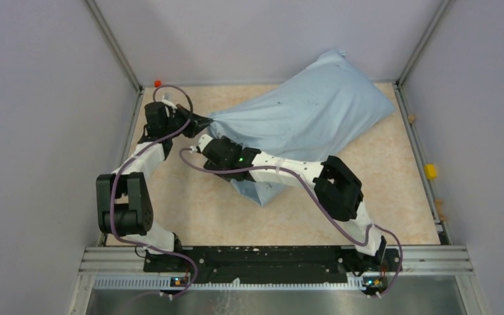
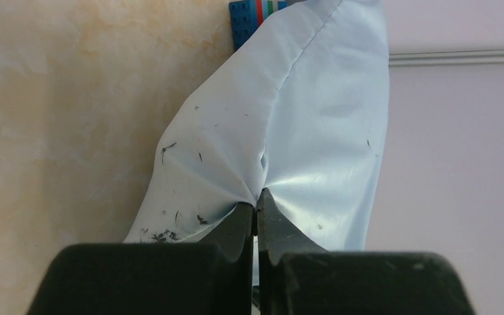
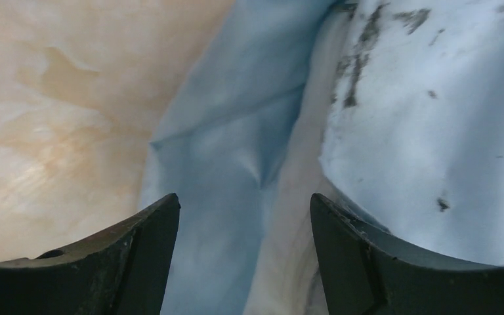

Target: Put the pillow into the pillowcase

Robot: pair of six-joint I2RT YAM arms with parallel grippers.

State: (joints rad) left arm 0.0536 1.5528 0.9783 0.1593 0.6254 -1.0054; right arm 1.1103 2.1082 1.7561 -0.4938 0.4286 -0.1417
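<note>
Left gripper (image 2: 256, 209) clamped on pillowcase (image 1: 308, 111) edge; right gripper (image 3: 243, 203) apart at its mouth. Pillow (image 3: 295, 216) seemingly almost all inside, bulging case lying on surface (image 1: 190, 210); final tucking probably remains

The left arm (image 1: 146, 163) and right arm (image 1: 289, 172) are showing white shells between chunky black joint blocks. A purple cable (image 1: 315, 200) is running along each one. A green light (image 1: 241, 159) is glowing on the right wrist. The left gripper (image 2: 256, 210) and right gripper (image 3: 244, 216) are wearing matte black, wedge-shaped fingers, lightly scuffed.
</note>
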